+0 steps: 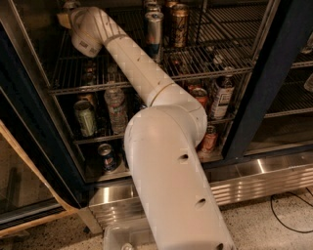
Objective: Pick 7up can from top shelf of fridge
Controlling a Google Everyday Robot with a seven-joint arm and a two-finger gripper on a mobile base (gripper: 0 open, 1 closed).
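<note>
camera view: gripper (pixel 68 8), seemingly at far-left edge of top shelf (pixel 230 58)

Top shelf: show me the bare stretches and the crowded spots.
Bare wire on the top shelf right of the gold can, up to the fridge frame. Also left of the arm, below the gripper. Crowded: the centre cans and the lower racks.
</note>
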